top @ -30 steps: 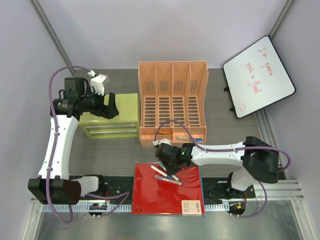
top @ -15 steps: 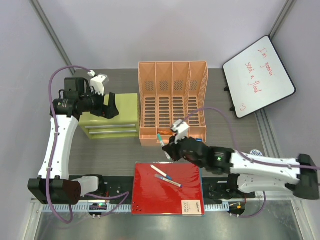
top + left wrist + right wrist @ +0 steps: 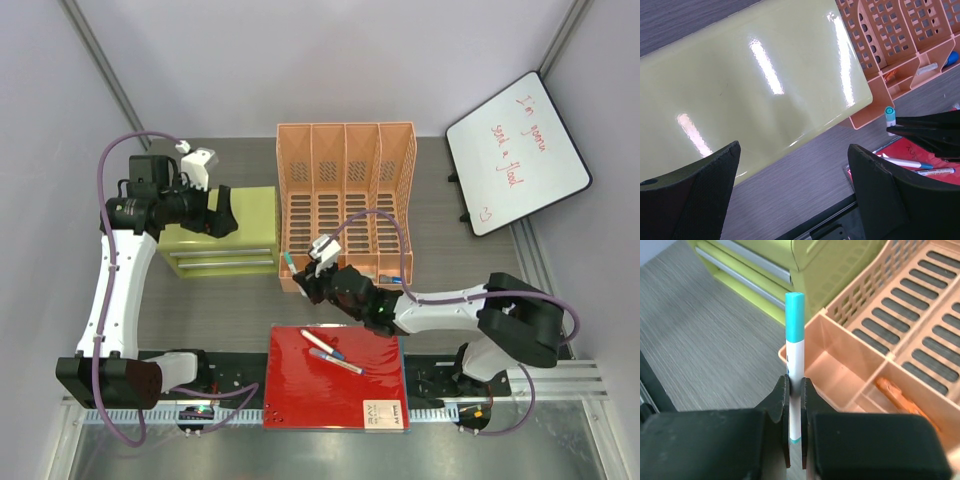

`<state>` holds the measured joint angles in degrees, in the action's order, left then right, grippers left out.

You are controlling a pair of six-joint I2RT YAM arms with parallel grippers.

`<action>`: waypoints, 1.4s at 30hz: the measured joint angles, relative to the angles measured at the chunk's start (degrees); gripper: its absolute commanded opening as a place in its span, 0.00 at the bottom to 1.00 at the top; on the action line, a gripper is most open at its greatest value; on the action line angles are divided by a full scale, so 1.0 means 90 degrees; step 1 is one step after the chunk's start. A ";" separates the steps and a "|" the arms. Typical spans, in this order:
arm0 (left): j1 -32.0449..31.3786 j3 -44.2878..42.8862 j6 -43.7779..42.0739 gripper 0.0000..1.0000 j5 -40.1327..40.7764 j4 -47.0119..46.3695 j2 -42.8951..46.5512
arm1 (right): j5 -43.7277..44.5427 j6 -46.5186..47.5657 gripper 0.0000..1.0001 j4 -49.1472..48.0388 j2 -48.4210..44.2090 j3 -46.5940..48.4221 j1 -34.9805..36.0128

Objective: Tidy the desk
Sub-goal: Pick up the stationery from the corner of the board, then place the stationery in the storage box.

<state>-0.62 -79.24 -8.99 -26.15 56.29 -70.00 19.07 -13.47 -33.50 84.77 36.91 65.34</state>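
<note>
The desk is a dark grey wood-grain top. My right gripper is shut on a white marker with a teal cap. It holds the marker upright over the desk, just in front of the left front corner of the orange mesh rack. The marker's cap also shows in the left wrist view, sticking up from the right gripper's black fingers. My left gripper hangs open over the lime-green drawer cabinet with nothing between its fingers.
A red folder lies at the near edge with two pens on it. The rack's front tray holds an orange item. A small whiteboard stands at the back right.
The right gripper shut on the teal-capped marker on the red folder, lifted it, and carried it up and left to the rack's front left corner. The left arm has not moved.
</note>
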 measured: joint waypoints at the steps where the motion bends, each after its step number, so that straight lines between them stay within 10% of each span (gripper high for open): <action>1: 0.0002 0.0000 -0.0002 0.89 0.0000 0.0002 0.0002 | -0.0073 0.0029 0.01 -0.0202 0.0136 0.0032 -0.0044; 24: 0.0002 0.0180 -0.0029 0.88 0.0005 -0.0024 0.0029 | -0.0374 0.0304 0.01 -0.2798 0.1311 0.0104 -0.0670; 31: 0.0002 0.0180 -0.0046 0.88 0.0007 -0.0024 0.0029 | -0.0367 0.0170 0.47 -0.2888 0.1486 -0.0073 -0.0702; 42: 0.0002 0.0177 -0.0041 0.88 0.0005 -0.0022 0.0029 | -0.0168 0.0180 0.53 0.0772 -0.0299 0.0792 -0.0702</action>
<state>-0.60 -77.65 -9.37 -26.11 56.10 -69.73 17.56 -11.86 -26.55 82.08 44.03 59.02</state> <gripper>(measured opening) 0.885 0.553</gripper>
